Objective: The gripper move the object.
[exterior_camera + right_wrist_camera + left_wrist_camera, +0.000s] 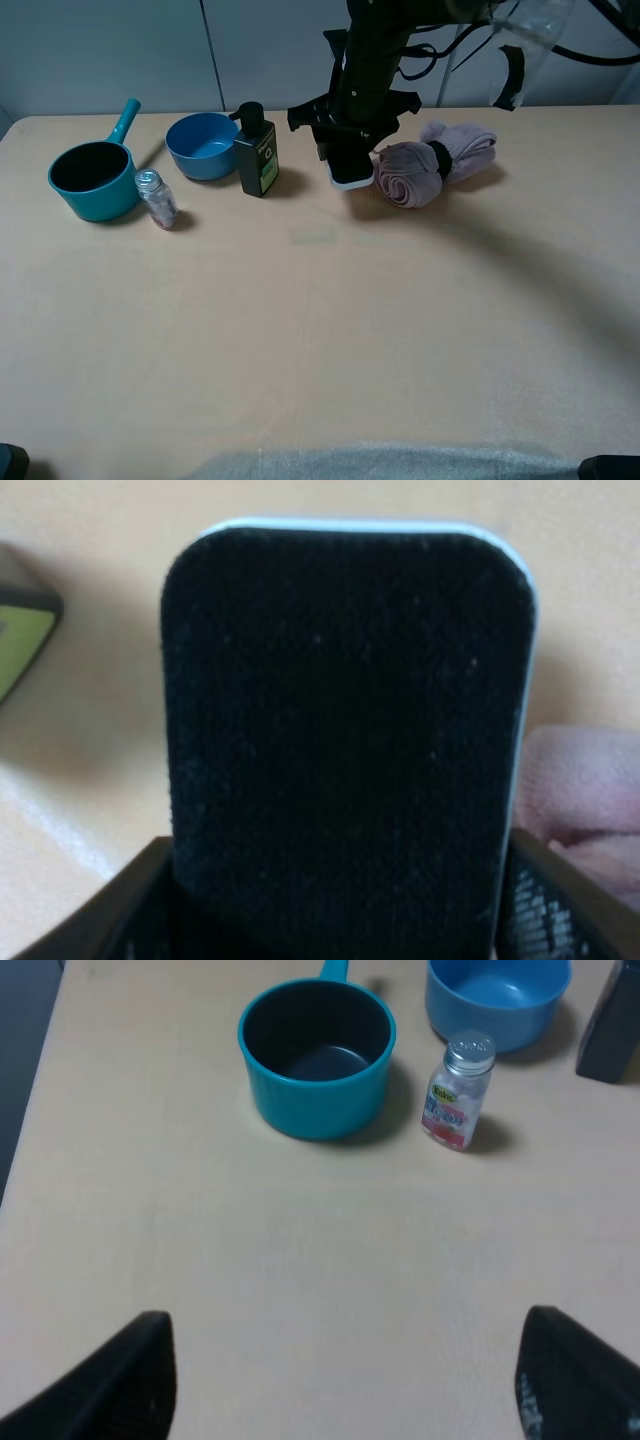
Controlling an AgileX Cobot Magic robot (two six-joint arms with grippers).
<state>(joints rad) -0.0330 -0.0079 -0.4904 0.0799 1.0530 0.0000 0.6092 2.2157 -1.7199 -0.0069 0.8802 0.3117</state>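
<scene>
"Since it was a flat block with a fuzzy black top on a hard white base, how did you judge the object (345, 730) would handle?"

"Light and stiff, I thought, and not fragile. The felt-like top looked grippy and the base edges smoother. The best hold seemed to be across the two long sides, near the middle, so it would not swing."

"And where was it?"

"Above the table (320, 330), just beside the rolled pink towel (420, 165), on the towel's side facing the pump bottle (257, 155), apart from the bottle."

"How did the jaws stand?"

"The right gripper (338, 870) straddled it, and the fingers (100, 910) sat against both long sides, closed to its width, with most of the block reaching out beyond the tips. It was lifted off the table. The left gripper (345, 1380), far from the towel, gaped wide over bare table."
</scene>
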